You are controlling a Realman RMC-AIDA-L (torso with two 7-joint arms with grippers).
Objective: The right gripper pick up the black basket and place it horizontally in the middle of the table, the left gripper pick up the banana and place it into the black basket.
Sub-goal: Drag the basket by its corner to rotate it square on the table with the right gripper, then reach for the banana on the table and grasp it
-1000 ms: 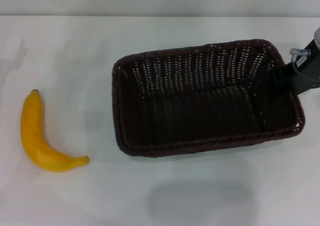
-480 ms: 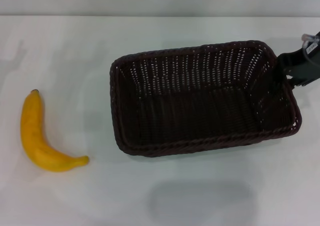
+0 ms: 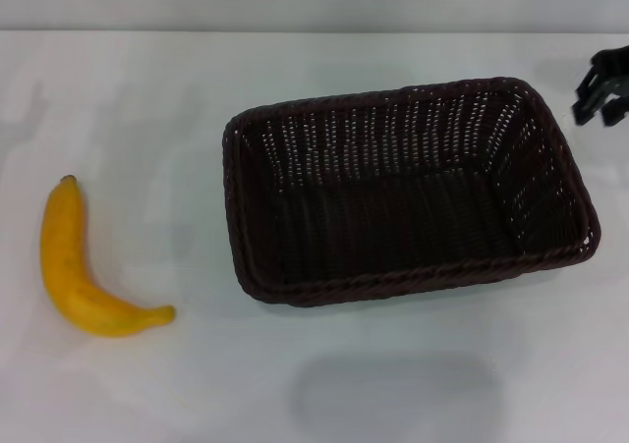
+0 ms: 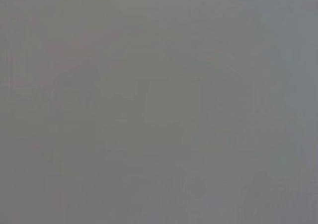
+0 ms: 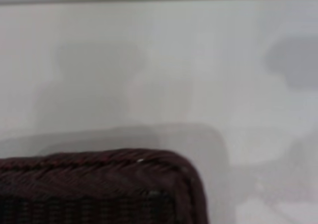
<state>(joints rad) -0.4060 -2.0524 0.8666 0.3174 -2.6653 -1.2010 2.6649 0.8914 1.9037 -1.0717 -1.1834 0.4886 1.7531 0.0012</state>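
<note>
The black basket (image 3: 408, 193) rests flat on the white table (image 3: 324, 374), lying lengthwise across the middle, empty inside. Its braided rim also shows in the right wrist view (image 5: 99, 167). The right gripper (image 3: 601, 94) is at the far right edge, clear of the basket's right end, open and empty. The yellow banana (image 3: 77, 266) lies on the table at the left, dark tip pointing away, well apart from the basket. The left gripper is out of view; the left wrist view shows only blank grey.
The table's far edge (image 3: 314, 30) runs along the top of the head view. Bare tabletop lies between banana and basket and in front of the basket.
The right gripper let go of the basket's right end and drew back up and to the right. The basket settled flat and shifted slightly.
</note>
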